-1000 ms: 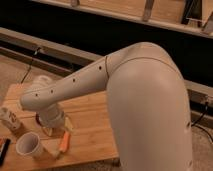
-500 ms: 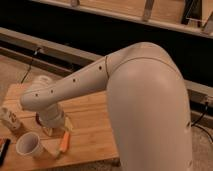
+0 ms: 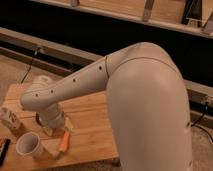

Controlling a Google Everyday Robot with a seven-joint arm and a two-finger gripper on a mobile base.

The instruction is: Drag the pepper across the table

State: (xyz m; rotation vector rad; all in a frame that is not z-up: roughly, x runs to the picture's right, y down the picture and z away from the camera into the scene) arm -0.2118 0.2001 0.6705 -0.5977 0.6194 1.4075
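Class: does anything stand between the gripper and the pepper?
Nothing visible does. The gripper hangs just left of the pepper, well above the table. The white cup stands further left, outside that gap.

- Nothing shifted over the last second: the gripper [image 3: 50,127] hung at the same spot, well above the left front of the table [image 3: 92,125], just beside the upper end of the pepper [image 3: 64,142].
- The pepper lay at the same place and angle as before.
- The arm [image 3: 75,87] kept its pose.
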